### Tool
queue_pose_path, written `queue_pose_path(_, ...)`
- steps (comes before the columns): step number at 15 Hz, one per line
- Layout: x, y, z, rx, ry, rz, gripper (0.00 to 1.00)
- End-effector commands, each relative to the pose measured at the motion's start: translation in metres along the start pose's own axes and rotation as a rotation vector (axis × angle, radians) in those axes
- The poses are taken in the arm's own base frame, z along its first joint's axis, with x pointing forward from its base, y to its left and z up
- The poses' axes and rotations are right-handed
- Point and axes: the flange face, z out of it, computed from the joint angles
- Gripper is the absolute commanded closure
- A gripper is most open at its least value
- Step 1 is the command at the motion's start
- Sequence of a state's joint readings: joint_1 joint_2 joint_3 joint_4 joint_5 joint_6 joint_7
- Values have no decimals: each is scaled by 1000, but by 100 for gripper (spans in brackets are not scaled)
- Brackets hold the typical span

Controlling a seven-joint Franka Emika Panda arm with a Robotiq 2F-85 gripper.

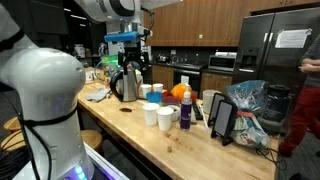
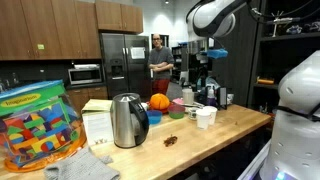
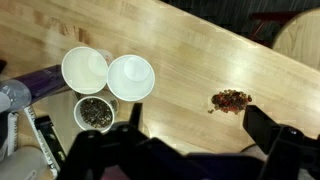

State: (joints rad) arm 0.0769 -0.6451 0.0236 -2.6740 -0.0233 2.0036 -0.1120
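My gripper (image 3: pixel 198 125) is open, with only bare wood between its dark fingers (image 3: pixel 262 126). It hangs well above the wooden counter (image 3: pixel 190 60). A small pile of reddish-brown crumbs (image 3: pixel 232 100) lies just ahead of the right finger. Left of it stand two empty white cups (image 3: pixel 131 77) (image 3: pixel 84 69) and a cup of brownish bits (image 3: pixel 95 113). In both exterior views the gripper (image 1: pixel 133 68) (image 2: pixel 204 88) is above the counter, with the crumb pile (image 1: pixel 126 110) (image 2: pixel 172 141) and the cups (image 1: pixel 158 116) (image 2: pixel 205 117) below.
A steel kettle (image 1: pixel 125 82) (image 2: pixel 127 120) stands on the counter, near an orange object (image 1: pixel 178 93) (image 2: pixel 160 101). A purple bottle (image 1: pixel 186 110) and a tablet stand (image 1: pixel 222 118) sit past the cups. A tub of coloured blocks (image 2: pixel 35 125) fills one end. A person (image 2: pixel 158 55) stands by the fridge.
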Motion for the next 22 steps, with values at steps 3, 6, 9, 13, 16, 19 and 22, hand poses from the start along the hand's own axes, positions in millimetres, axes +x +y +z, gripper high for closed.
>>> queue_pose_path(3,0,0,0,0,-1,0,0)
queue_pose_path(6,5,-9,1,-3,-3,-18,0)
queue_pose_path(9,10,-27,4,-12,25,-69,0)
queue_pose_path(13,19,-54,8,-37,122,-143,0)
queue_pose_path(16,26,-71,7,-34,194,-224,0)
queue_pose_path(19,30,-88,-2,-27,226,-290,0)
queue_pose_path(22,32,-109,-11,-15,231,-323,0)
